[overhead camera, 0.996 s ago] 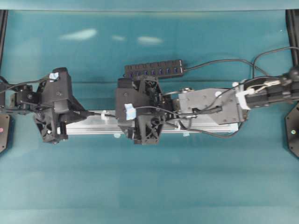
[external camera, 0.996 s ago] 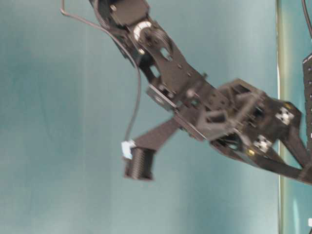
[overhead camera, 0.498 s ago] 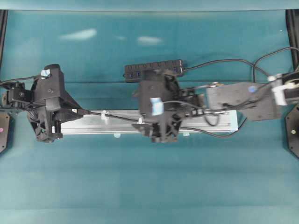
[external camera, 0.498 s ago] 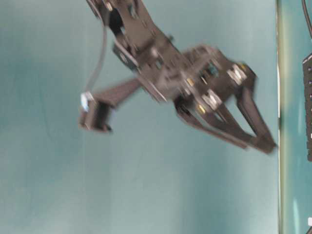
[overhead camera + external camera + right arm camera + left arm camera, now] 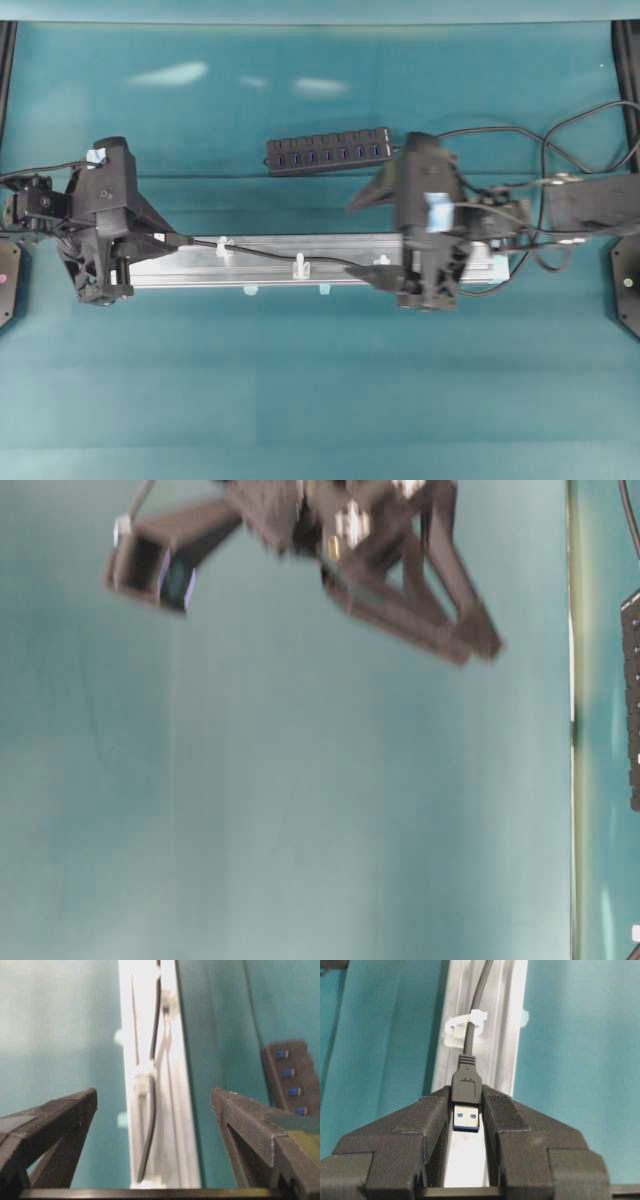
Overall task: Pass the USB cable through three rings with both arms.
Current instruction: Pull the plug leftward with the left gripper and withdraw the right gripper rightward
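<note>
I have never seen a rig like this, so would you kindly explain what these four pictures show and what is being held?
Two black robot arms work at a teal table. One picture looks down from overhead, one from table level (blurred), and one from a camera on each wrist. On the table lie a silver rail carrying small whitish rings and a black hub. The left end effector is shut on the plug of the USB cable, which runs along the rail through the rings. The right end effector is open, holding nothing, above the rail's other end.

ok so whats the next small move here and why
Probably the left gripper should ease the USB plug back a bit: it is clamped on the plug, the cable runs through the rings, and the right gripper is open, holding nothing.
</note>
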Motion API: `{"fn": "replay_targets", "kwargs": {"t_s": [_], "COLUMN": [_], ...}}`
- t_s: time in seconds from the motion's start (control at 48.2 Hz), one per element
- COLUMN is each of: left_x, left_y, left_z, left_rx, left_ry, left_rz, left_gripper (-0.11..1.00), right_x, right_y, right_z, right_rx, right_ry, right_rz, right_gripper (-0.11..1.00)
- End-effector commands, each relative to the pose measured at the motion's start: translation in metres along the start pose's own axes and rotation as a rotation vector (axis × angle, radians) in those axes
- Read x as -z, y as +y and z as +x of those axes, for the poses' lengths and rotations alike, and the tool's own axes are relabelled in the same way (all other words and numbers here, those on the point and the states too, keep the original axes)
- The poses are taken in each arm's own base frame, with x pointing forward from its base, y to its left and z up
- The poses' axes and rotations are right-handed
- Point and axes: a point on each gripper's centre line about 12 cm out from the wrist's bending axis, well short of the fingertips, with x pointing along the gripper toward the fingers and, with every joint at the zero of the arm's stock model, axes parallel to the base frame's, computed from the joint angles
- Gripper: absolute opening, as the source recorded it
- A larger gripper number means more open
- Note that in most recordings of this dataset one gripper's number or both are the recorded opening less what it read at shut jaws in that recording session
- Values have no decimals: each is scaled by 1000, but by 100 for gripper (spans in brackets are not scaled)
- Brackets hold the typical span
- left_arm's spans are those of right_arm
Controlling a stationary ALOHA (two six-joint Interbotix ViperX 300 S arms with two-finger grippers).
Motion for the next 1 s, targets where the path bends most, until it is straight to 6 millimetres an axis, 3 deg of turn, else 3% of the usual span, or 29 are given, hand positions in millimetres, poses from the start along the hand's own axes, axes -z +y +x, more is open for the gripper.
{"fn": "replay_targets", "kwargs": {"t_s": [0.0, 0.374, 0.976], "left_x": [-17, -26, -27], "left_y": [-1, -1, -1], "left_z": [-6, -10, -11], "left_rx": [4, 4, 4], "left_ry": [-61, -89, -92], "left_rz": [8, 8, 8], "left_gripper": [22, 22, 22], "right_x": [-6, -1, 1], "right_y": [2, 5, 5], "right_z": [-15, -33, -32], "right_rx": [-17, -60, -60], "right_ry": [-65, -166, -160], "right_rz": [16, 77, 81], "right_gripper": [78, 72, 72]}}
